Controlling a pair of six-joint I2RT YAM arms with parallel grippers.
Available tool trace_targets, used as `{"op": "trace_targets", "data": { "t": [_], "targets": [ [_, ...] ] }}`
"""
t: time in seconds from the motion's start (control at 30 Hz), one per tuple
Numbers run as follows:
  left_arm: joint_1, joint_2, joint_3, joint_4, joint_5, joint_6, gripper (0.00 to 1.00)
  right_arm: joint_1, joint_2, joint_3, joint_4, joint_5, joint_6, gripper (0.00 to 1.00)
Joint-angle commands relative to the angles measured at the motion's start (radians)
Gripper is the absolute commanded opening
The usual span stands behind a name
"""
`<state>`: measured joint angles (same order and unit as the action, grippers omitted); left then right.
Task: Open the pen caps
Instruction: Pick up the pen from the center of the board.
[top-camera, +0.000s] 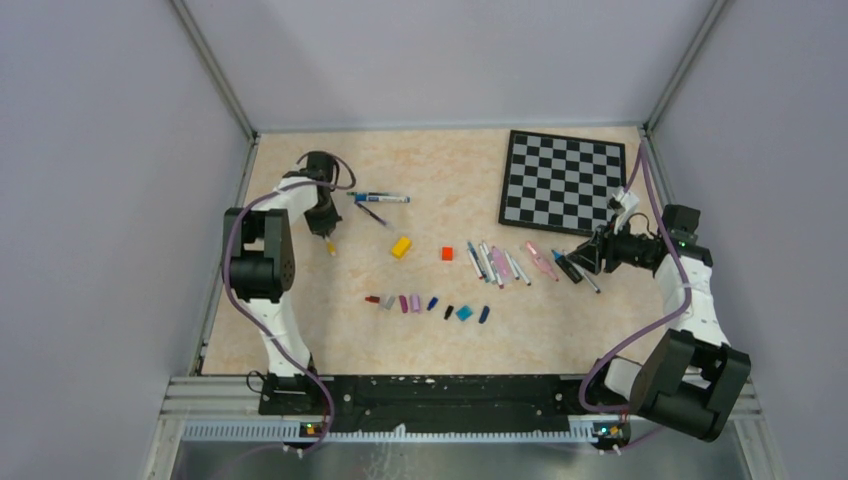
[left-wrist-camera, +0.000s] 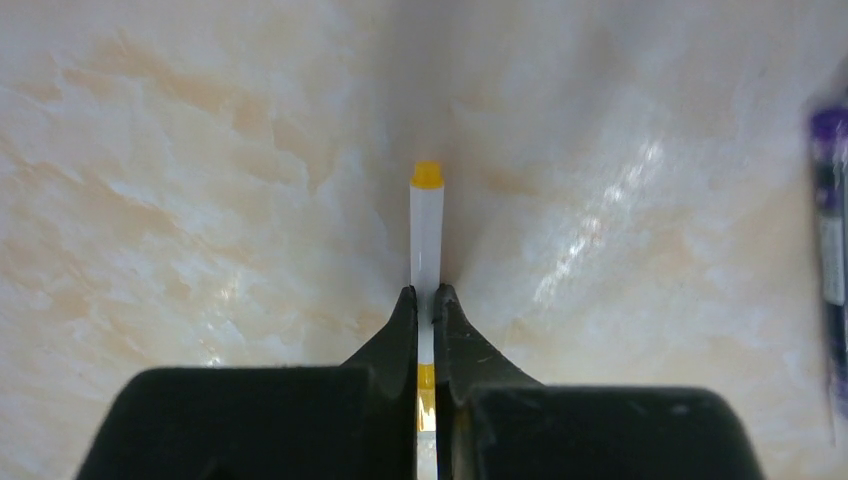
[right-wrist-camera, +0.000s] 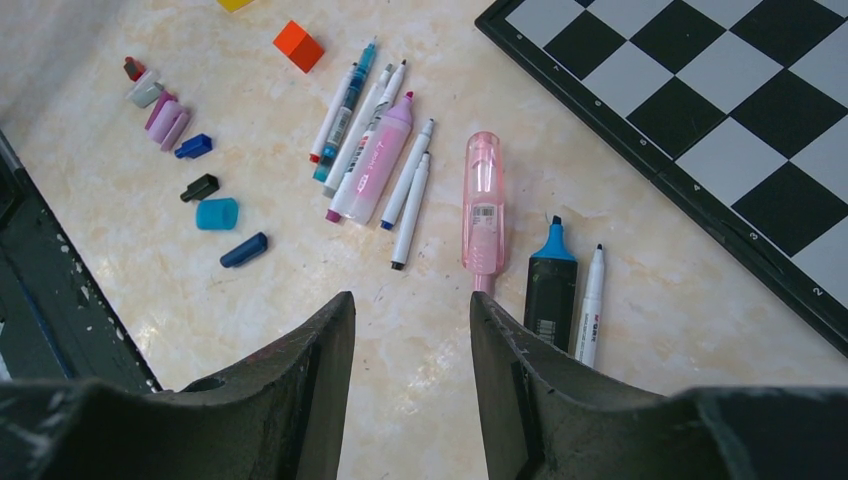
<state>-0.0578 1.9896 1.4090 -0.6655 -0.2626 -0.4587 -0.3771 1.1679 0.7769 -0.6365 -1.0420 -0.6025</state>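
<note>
The white pen vanishes between the left fingers toward 6 o'clock, a blurred purple pen is cut by the 3 o'clock edge, and the chessboard runs out of view at 2 o'clock.

Soft, even light falls from above in the overhead view. The tabletop is pale, the walls are a flat grey, and shadows are short and faint. In the left wrist view the glossy surface throws white streaks of glare right of centre. The white pen is crisp, the left pincer is a near-black mass with little detail, and the purple pen at the right edge is blurred. The right wrist view is bright and sharp on the chessboard. The right pincer, close to the lens, is dark and slightly soft.
</note>
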Motion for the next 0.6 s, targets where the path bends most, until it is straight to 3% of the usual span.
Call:
{"op": "trace_targets", "data": {
  "t": [0.0,0.13,0.33,0.43,0.57],
  "targets": [
    [0.003,-0.103,-0.116,0.042,0.1,0.024,0.0,-0.008,-0.035,-0.001,-0.008,-0.045,-0.042,0.45],
    [0.001,-0.303,-0.252,0.165,0.206,0.096,0.0,-0.009,-0.039,0.003,-0.053,-0.086,-0.101,0.46],
    [0.001,-0.643,-0.508,0.396,0.637,0.208,0.0,-0.006,-0.036,0.018,-0.198,-0.211,-0.323,0.47],
    [0.001,-0.774,-0.612,0.523,0.863,0.187,0.0,0.015,-0.024,0.032,-0.34,-0.27,-0.531,0.49],
    [-0.024,-0.899,-0.72,0.742,1.095,0.062,0.0,0.116,0.026,0.101,-0.7,-0.267,-1.014,0.54]
  ]
}}
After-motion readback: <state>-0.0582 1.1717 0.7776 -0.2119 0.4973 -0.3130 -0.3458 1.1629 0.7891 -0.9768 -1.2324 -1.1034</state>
